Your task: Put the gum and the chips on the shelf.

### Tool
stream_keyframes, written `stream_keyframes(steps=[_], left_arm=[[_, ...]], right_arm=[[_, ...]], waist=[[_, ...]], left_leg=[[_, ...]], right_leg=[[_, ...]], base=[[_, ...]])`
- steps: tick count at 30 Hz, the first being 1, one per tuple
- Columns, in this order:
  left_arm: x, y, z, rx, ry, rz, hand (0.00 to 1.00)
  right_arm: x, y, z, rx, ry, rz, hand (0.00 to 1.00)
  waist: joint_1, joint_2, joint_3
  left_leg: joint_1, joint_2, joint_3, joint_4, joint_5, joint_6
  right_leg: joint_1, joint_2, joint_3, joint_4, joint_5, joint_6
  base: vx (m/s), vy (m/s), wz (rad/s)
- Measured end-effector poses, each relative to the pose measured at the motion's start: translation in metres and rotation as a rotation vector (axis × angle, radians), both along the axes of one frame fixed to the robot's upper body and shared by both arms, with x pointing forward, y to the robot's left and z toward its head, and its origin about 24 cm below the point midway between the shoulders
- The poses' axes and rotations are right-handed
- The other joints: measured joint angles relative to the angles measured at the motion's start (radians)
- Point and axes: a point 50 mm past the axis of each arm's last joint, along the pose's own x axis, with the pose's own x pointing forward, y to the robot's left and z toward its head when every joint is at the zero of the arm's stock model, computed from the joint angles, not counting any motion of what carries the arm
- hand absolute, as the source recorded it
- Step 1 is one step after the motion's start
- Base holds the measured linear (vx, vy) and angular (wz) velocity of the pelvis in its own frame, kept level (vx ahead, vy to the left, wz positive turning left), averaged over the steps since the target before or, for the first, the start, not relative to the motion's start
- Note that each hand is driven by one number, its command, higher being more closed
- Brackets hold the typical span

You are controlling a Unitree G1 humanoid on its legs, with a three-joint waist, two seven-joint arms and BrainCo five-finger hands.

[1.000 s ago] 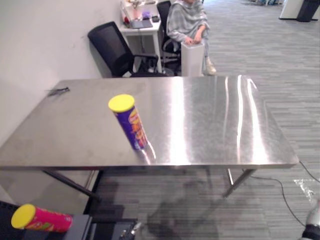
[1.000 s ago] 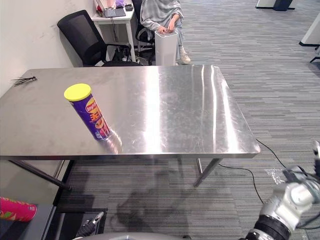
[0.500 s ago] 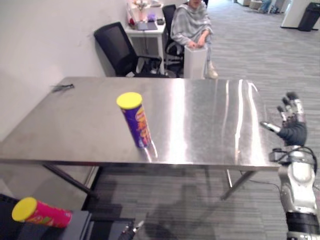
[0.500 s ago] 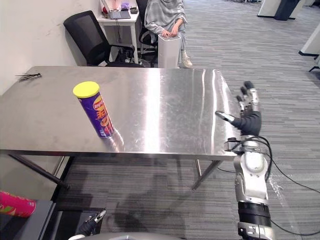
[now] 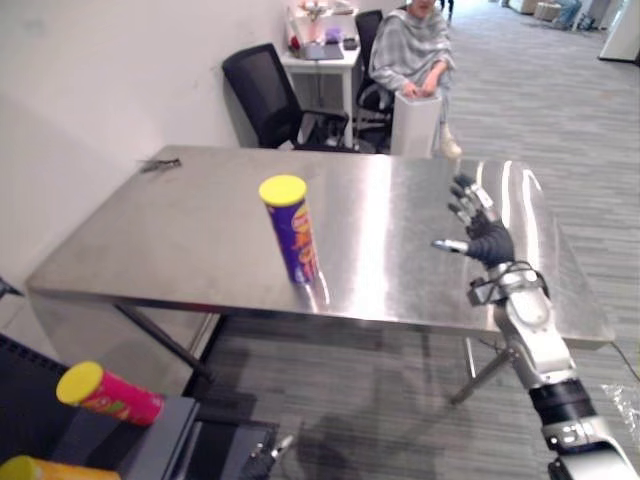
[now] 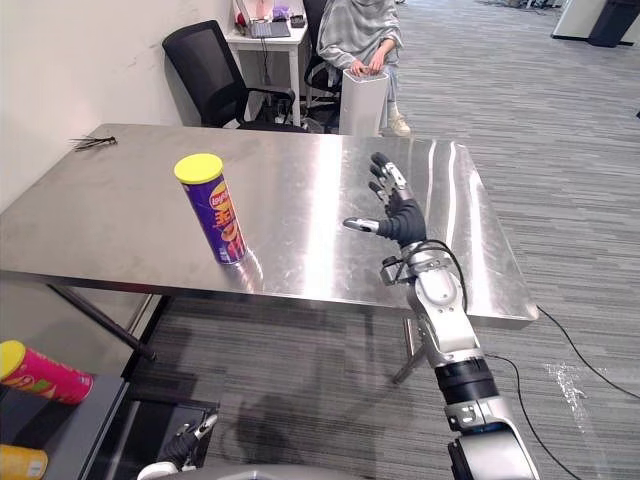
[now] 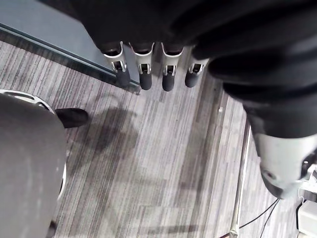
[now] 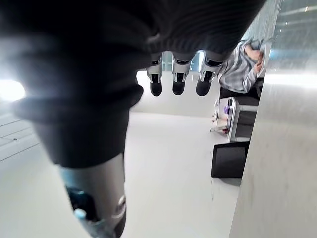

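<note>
— Where's the chips can (image 6: 214, 208)?
— Standing upright on the surface (image 6: 120, 210). My right hand (image 6: 400, 218) hovers over the steel well to the can's right, fingers spread apart, empty.

Steel table (image 6: 300, 200) against white wall (image 5: 100, 80), glare streaks on top. Grey striped carpet (image 6: 560, 130). Black office chair (image 6: 205, 65) behind table, small white desk (image 6: 262, 40) beyond. White upright unit (image 6: 362, 100) beside, possibly bin.
</note>
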Motion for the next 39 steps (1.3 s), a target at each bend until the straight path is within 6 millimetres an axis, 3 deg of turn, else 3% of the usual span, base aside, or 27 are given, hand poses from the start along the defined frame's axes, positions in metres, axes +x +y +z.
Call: stream_keyframes(steps=[12, 28, 39], left_arm=[[0.009, 0.0, 0.003, 0.004, -0.039, 0.009, 0.0], [0.021, 0.001, 0.01, -0.008, -0.106, 0.068, 0.0], [0.025, 0.002, 0.012, -0.008, -0.128, 0.076, 0.0]], right_arm=[[0.021, 0.049, 0.015, -0.03, -0.002, 0.158, 0.0], [0.039, 0.064, 0.024, -0.046, 0.02, 0.161, 0.0], [0.045, 0.078, 0.033, -0.062, 0.021, 0.19, 0.0]], waist=[[0.019, -0.002, 0.034], [0.065, -0.017, 0.082], [0.069, -0.025, 0.103]], left_leg=[[-0.033, -0.001, -0.067, -0.006, 0.029, 0.002], [-0.071, -0.012, -0.163, -0.006, 0.04, 0.001], [-0.104, -0.02, -0.203, -0.006, 0.052, 0.004]], right_leg=[[0.018, 0.002, -0.065, -0.018, 0.001, 0.002], [0.052, 0.003, -0.169, -0.035, 0.0, 0.002], [0.049, 0.001, -0.214, -0.038, 0.0, 0.002]], base=[[-0.04, -0.018, 0.16], [0.01, -0.014, 0.19], [-0.02, -0.005, 0.12]])
